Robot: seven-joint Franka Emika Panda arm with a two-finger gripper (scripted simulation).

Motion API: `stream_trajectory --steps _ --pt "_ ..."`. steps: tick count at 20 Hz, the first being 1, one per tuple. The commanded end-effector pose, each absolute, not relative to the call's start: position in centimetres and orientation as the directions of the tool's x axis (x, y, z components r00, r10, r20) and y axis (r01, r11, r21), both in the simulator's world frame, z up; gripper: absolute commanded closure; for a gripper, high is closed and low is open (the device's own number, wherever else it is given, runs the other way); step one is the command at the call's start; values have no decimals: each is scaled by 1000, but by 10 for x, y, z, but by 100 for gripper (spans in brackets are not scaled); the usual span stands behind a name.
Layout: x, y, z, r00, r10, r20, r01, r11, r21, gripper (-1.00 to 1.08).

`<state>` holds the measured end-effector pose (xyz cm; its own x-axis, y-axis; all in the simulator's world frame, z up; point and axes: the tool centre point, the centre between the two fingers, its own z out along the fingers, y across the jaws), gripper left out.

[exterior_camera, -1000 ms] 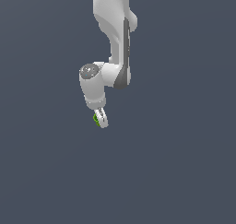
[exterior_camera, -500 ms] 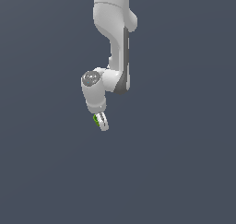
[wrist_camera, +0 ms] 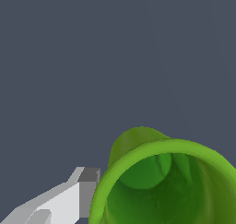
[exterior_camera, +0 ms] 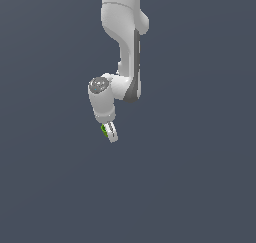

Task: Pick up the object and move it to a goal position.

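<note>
The object [wrist_camera: 161,181] is a bright green hollow cup, its open rim facing the wrist camera and filling much of that view. One white finger [wrist_camera: 64,200] presses against its side; the other finger is out of frame. In the exterior view only a green sliver of the object [exterior_camera: 104,129] shows beside the white fingers, with my gripper [exterior_camera: 110,132] shut on it below the white arm [exterior_camera: 122,47].
A plain dark grey-blue surface [exterior_camera: 200,177] lies all around, and no other thing shows in either view.
The arm and its held green object have shifted a little downward in the exterior view. The grip has not changed.
</note>
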<state>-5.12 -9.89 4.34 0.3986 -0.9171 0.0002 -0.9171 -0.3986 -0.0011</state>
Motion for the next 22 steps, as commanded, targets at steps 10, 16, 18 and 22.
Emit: stream_trajectory --steps 10,16,18,22 --pt "-57 -94 66 399 -917 0 -917 -399 -2 108" --pt "-66 -87 102 398 -917 -1 -917 -398 -2 108" --pt "-69 -84 117 398 -918 -1 -918 -398 -2 108" --pt "-78 -78 154 397 -918 -1 -918 -397 -2 108"
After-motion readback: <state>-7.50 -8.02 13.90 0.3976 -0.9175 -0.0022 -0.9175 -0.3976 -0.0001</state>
